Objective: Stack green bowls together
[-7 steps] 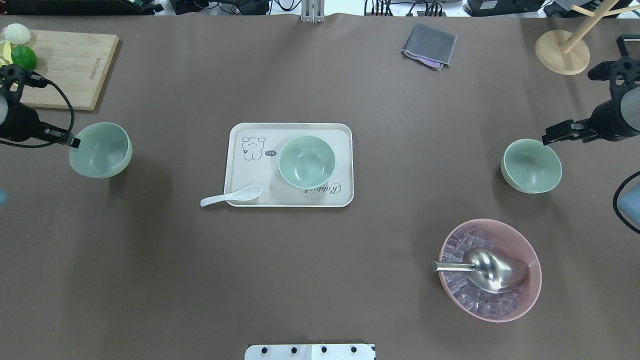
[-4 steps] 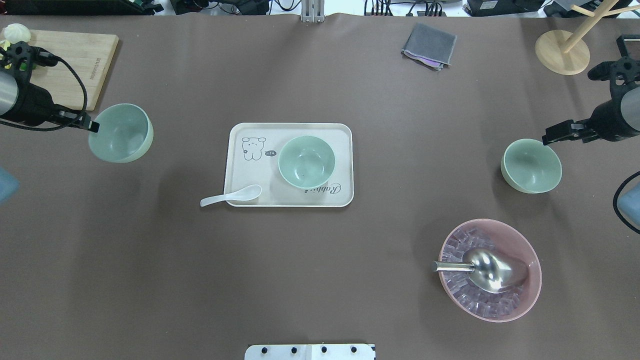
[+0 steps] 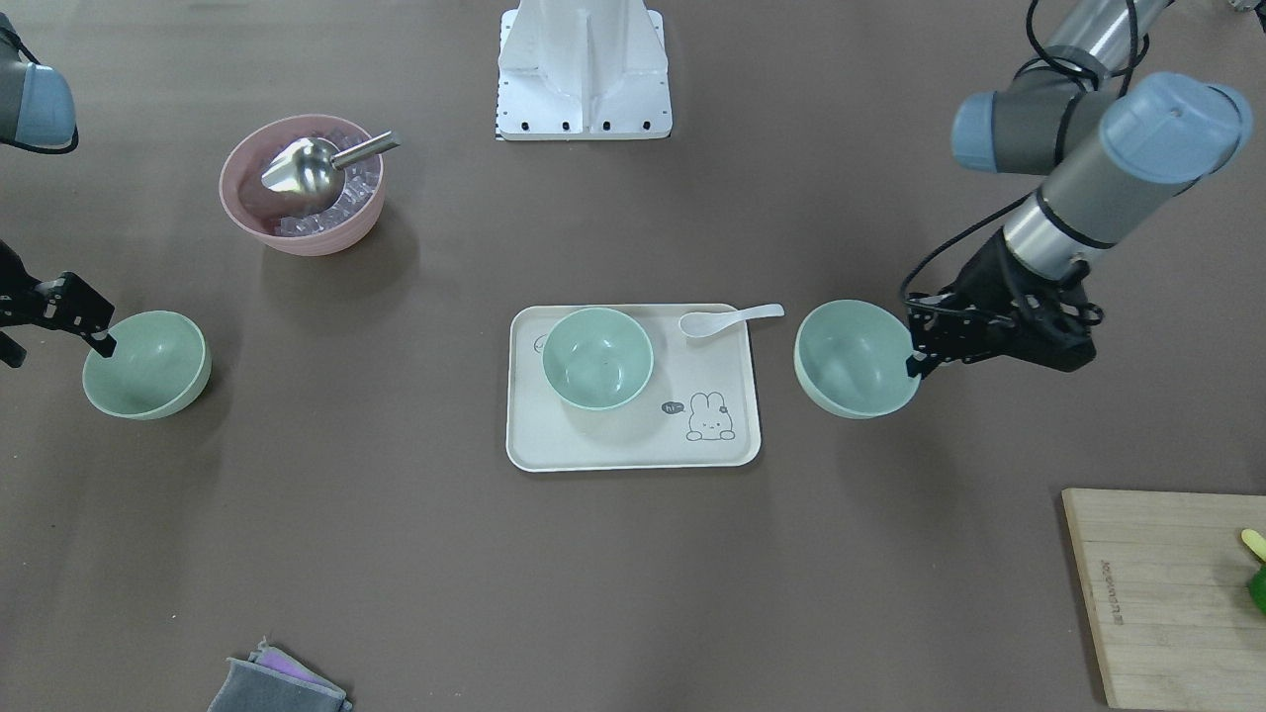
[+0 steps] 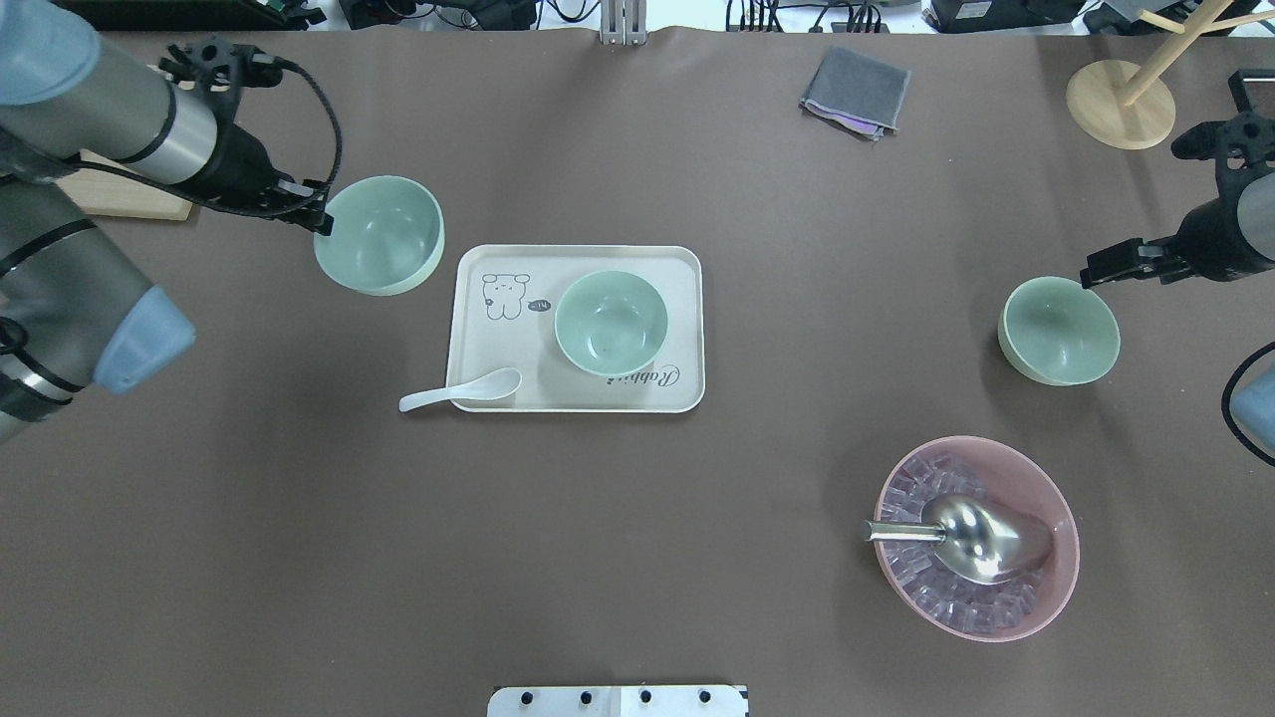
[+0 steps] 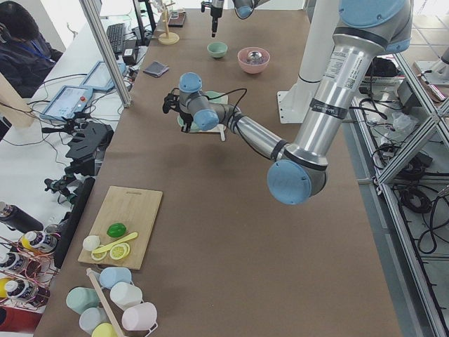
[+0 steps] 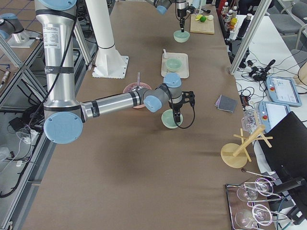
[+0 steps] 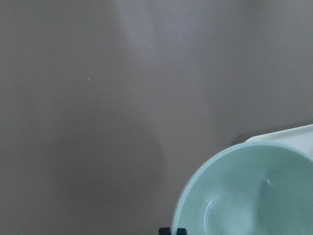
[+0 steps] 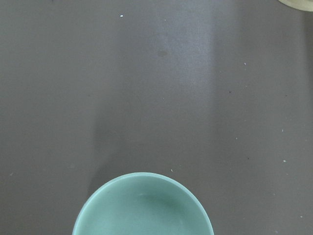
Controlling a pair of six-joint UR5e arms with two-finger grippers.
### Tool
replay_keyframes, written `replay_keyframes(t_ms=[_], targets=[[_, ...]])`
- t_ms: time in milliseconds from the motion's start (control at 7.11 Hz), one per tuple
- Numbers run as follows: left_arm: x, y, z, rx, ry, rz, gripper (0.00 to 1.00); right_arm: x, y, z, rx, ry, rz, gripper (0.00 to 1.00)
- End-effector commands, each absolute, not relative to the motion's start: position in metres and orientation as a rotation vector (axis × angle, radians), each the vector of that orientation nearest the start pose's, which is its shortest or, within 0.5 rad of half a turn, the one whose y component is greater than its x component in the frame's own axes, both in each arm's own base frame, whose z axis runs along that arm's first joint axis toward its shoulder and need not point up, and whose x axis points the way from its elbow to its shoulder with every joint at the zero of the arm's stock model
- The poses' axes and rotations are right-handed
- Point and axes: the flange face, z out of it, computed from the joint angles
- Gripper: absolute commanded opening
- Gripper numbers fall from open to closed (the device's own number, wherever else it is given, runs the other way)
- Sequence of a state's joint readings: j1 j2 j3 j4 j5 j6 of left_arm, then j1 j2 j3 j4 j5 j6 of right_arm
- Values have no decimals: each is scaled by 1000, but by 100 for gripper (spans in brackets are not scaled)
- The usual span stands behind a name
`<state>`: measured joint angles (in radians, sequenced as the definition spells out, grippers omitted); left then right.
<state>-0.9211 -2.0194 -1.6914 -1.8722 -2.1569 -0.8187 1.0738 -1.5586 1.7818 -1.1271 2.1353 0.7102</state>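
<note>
Upper left of centre, the left claw (image 4: 321, 221) pinches the rim of one green bowl (image 4: 383, 237), just beside the tray's (image 4: 578, 401) upper-left corner. A second green bowl (image 4: 610, 323) sits on that tray. Far right, the right claw (image 4: 1092, 274) hovers open above the third green bowl on the bench (image 4: 637, 558).

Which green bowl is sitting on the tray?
The middle bowl, standing on the cream tray; the left bowl and right bowl are off it.

- Wide bare table (image 4: 827, 329) stretches between the tray (image 4: 478, 339) and the green bowl (image 4: 1059, 331) to its right.
- A spoon (image 4: 460, 389) sticks off the tray's near left corner.
- A pink bowl (image 4: 1058, 543) stands off the tray's near right.
</note>
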Motion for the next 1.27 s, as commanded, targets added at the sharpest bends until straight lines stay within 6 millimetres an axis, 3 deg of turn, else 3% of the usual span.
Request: replay_keyframes(t_ms=[0, 281, 422, 562, 1125], targets=[[391, -547, 244, 198, 922, 100, 0, -177, -493, 504, 227, -815, 12, 100], [451, -523, 200, 138, 960, 36, 0, -177, -493, 504, 229, -815, 12, 100], [483, -509, 192, 144, 943, 7, 0, -177, -494, 503, 231, -816, 11, 100], [501, -504, 182, 139, 943, -4, 0, -177, -494, 502, 234, -814, 12, 100], [524, -491, 180, 131, 928, -25, 0, -175, -492, 498, 242, -818, 11, 100]])
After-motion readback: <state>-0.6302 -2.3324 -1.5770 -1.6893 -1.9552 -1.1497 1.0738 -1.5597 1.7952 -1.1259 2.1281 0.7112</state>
